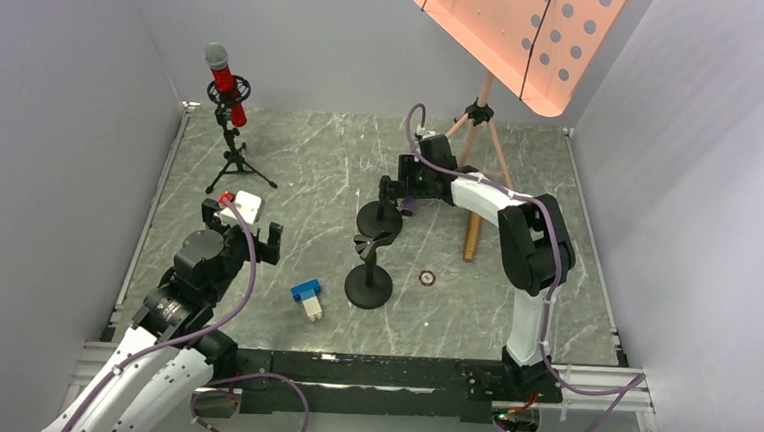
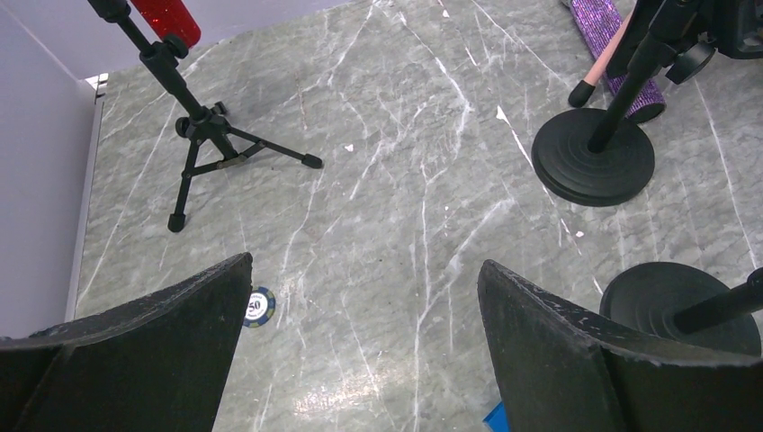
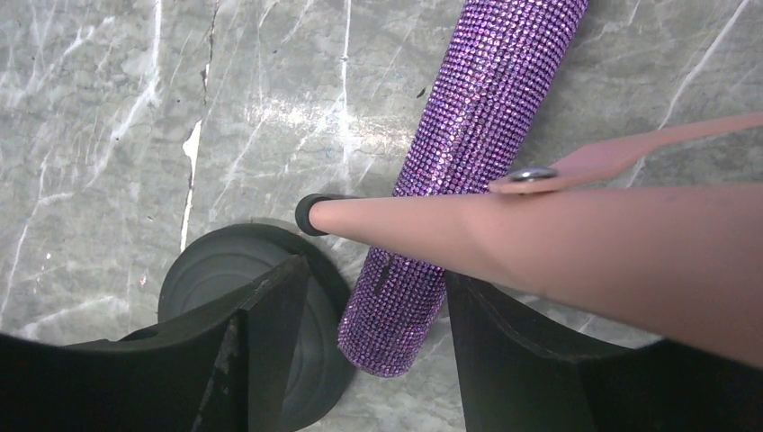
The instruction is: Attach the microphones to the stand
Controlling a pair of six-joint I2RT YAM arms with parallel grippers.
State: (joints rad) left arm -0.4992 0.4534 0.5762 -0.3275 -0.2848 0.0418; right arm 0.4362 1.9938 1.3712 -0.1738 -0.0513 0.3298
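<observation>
- The purple microphone (image 3: 486, 117) lay flat on the tabletop (image 1: 301, 161), its lower end just beside the round base of the far disc-base stand (image 1: 379, 221), to that stand's right.
- The right pincer (image 3: 373, 288) hung over that end with its fingers apart, one on each side of the glittery barrel. A gap showed at the finger on the stand's side, and whether the other touched I cannot tell.
- A pink leg (image 3: 576, 243) with a black foot crossed above the purple microphone, its foot pointing towards the same stand.
- The red microphone (image 1: 226, 81) sat upright in a tripod stand (image 1: 231, 157), well away to the back left of the far disc-base stand.
- The gold microphone (image 1: 472, 242) lay well apart to that stand's right.
- The near disc-base stand (image 1: 368, 287) stood just in front of it, bare.
- The left pincer (image 2: 364, 265) hovered front left of it, fingers wide apart, gripping nothing.
</observation>
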